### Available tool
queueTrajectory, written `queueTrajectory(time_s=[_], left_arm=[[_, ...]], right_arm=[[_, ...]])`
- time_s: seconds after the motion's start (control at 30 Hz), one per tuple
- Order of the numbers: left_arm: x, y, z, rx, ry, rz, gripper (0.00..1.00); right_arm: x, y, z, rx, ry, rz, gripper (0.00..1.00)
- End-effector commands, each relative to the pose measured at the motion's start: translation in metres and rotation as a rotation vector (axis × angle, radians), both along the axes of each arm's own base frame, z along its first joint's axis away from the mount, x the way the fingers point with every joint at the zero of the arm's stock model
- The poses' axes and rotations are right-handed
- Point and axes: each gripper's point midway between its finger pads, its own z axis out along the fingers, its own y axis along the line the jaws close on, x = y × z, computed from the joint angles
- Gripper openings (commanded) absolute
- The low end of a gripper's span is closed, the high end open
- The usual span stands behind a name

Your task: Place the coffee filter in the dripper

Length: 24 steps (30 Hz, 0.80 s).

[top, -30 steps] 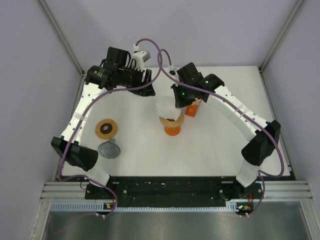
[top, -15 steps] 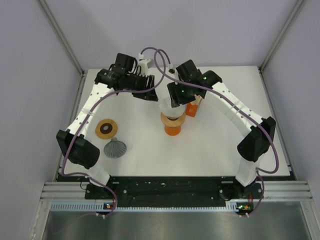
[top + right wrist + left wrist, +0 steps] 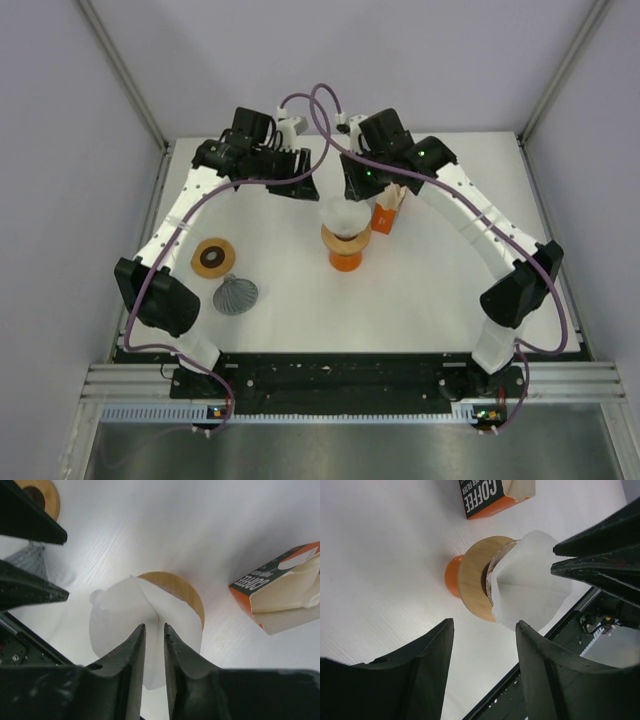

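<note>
— Coffee filter (image 3: 345, 213), location?
— Seated in mouth of dripper (image 3: 345, 258), centre of table (image 3: 430, 290). White paper standing proud of wooden collar (image 3: 345, 240).
— Noted. Largest down, please. Left gripper (image 3: 482, 626)?
— At 11 o'clock of dripper. Spread wide, holding nothing, short of filter.
— Right gripper (image 3: 154, 628)?
— At 12 o'clock, directly over filter. Narrowly parted astride crease; no pinch seen.
— Smaller items?
— Orange filter box (image 3: 385, 214) at 2 o'clock, just beside dripper, flap open. Wooden ring (image 3: 213, 257) at 9 o'clock, well apart. Grey pleated cone (image 3: 236, 295) at 8 o'clock, near ring.
</note>
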Motion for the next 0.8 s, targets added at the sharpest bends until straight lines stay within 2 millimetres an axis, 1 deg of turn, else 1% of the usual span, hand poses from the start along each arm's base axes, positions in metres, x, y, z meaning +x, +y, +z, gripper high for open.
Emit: queueTrajectory(time_s=[0.0,0.07,0.1,0.27,0.47,0.6,0.77], left_arm=[[0.006,-0.001,0.016,-0.089,-0.035,0.071,0.58],[0.005,-0.003,0.009,-0.107,-0.004,0.092,0.59],[0.006,-0.004,0.004,-0.115,0.014,0.099,0.58],[0.005,-0.011,-0.015,-0.136,0.099,0.101,0.55],[0.002,-0.016,-0.03,-0.153,0.156,0.094,0.5],[0.0,-0.018,-0.037,-0.155,0.179,0.086,0.46],[-0.001,-0.022,-0.048,-0.149,0.206,0.074,0.45]], right_arm=[[-0.02,0.011,0.0,0.056,-0.005,0.071,0.13],[-0.025,0.014,-0.017,0.043,0.036,0.078,0.04],[-0.024,0.015,-0.025,0.032,0.053,0.069,0.0],[-0.019,0.021,-0.044,0.015,0.08,0.071,0.0],[-0.018,0.028,-0.073,-0.031,0.131,0.079,0.0],[-0.016,0.028,-0.091,-0.065,0.16,0.068,0.0],[-0.015,0.028,-0.101,-0.086,0.174,0.066,0.0]])
